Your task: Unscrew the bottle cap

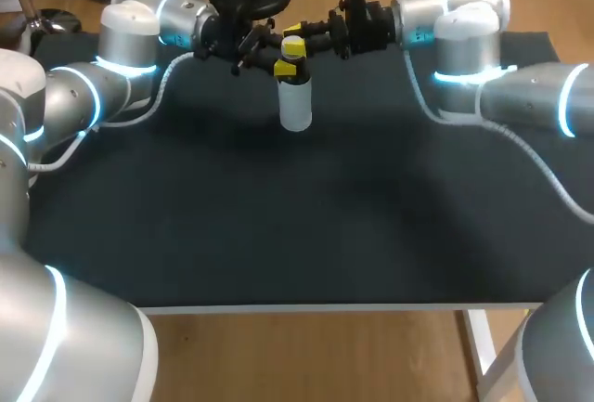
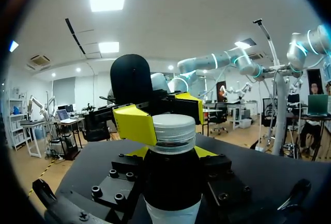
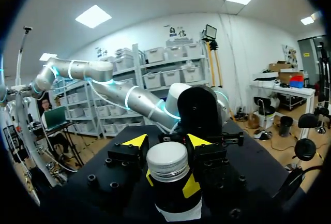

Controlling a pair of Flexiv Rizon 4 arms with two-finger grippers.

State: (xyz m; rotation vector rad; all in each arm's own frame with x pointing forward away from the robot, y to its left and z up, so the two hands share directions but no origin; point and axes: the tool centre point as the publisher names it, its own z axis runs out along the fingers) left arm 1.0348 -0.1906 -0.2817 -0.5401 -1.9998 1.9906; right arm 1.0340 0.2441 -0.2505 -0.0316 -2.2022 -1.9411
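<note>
Bottle [image 1: 295,105]: white body, dark shoulder and neck, upright at the far middle of the table [image 1: 306,235]. The head view does not settle whether its base rests on the dark surface.

Cap [image 2: 174,131]: pale ribbed metal with a flat top, seated on the bottle's neck.

Left gripper [image 2: 170,152]: comes in from the left side and is level with the neck, below the cap. The jaws are narrowly parted and closed on the dark neck, with a black finger block pressed to either side. Its yellow tips show just under the cap's rim in the left wrist view, and against the neck in the right wrist view.

Right gripper [image 3: 167,142]: comes in from the right side, facing the left gripper across the bottle and sitting higher. The jaws are set to the cap's width, and one yellow fingertip [image 3: 136,141] touches each side of the cap, so the grip is on the cap alone.

Both grippers meet at the bottle, one above the other, close together.
</note>
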